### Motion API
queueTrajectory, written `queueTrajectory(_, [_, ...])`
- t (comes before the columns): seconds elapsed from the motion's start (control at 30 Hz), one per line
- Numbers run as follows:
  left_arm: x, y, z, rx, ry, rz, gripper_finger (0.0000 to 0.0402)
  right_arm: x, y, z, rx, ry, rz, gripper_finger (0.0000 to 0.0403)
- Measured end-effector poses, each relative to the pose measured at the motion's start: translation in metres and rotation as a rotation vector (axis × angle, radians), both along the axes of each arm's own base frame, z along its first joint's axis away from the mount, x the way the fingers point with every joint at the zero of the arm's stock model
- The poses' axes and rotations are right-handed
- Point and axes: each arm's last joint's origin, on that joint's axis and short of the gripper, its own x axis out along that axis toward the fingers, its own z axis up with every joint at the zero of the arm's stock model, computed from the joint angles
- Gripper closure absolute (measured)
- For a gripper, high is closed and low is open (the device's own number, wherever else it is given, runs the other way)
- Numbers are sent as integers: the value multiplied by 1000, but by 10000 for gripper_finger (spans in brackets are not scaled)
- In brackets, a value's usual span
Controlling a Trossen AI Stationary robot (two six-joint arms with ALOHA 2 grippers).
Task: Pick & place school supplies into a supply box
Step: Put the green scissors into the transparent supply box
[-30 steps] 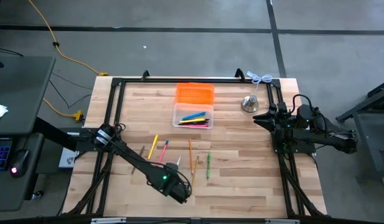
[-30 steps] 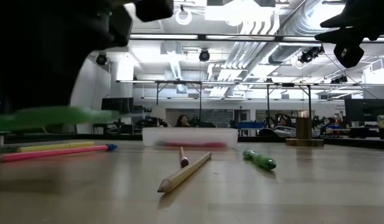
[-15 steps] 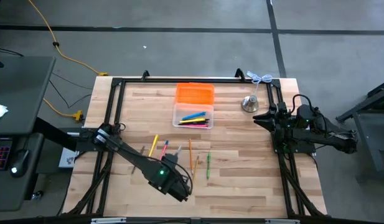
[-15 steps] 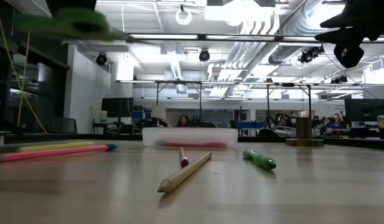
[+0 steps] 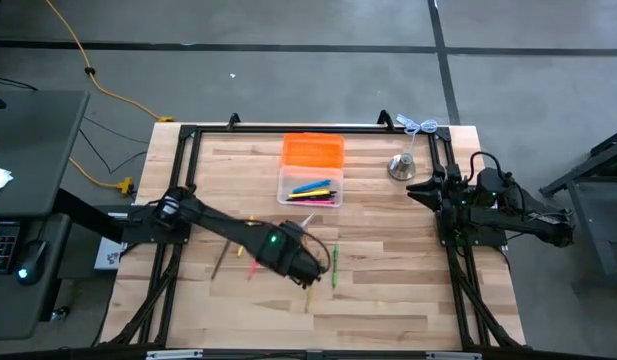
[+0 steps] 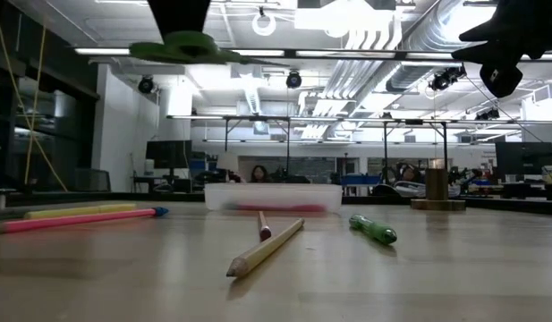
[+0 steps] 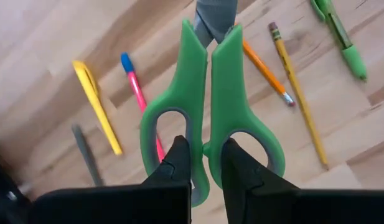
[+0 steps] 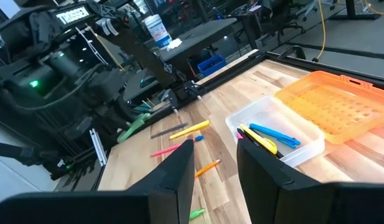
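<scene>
In the left wrist view, the left gripper (image 7: 201, 163) is clenched on the green-handled scissors (image 7: 207, 118), its two dark fingers (image 7: 177, 160) pinching the plastic where the two handle loops meet, with the grey blades pointing toward the top of the frame. The scissors are held clear of the wooden table (image 7: 48, 43). Below them lie a yellow pen (image 7: 97, 106), a pink pen with a blue cap (image 7: 139, 93), a grey pencil (image 7: 87, 154) at lower left, an orange pencil (image 7: 264, 70), a yellow pencil with an eraser (image 7: 297, 93) and a green pen (image 7: 341, 37) at upper right.

In the low view, a wooden pencil (image 6: 267, 248) and a dark red one crossing it lie nearest, at lower centre. The green pen (image 6: 374, 229) is to their right, and the pink and yellow pens (image 6: 79, 217) are at the left edge. The scissors (image 6: 182, 49) hang in the air at the top left.

From above, the left gripper (image 5: 306, 262) sits at the centre of the frame, over the scattered supplies and short of the supply box (image 5: 310, 187), which stands toward the upper centre with its orange lid (image 5: 312, 151) folded open behind it. The box already holds blue, yellow and pink pens (image 5: 313, 188). A silvery metal bell (image 5: 400, 166) stands to its right.

The right gripper (image 5: 420, 188) waits at the right edge of the table; in its own wrist view its fingers (image 8: 179, 165) are spread apart and hold nothing. (The word TROSSEN (image 8: 73, 14) can be read on the left arm in the upper left of that view.)
</scene>
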Motion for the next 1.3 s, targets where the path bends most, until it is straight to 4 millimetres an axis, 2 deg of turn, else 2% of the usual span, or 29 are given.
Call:
queueTrajectory(0.47, [20,69,0,83,94,-282,335,0,0,0,-4,1,-13,304])
queueTrajectory(0.87, [26,131,1,184,203,-474,335,0,0,0,-4,0,-14,304])
queueTrajectory(1.3, [27,177,1,221,285,-639,335,0,0,0,-3,0,-10,304])
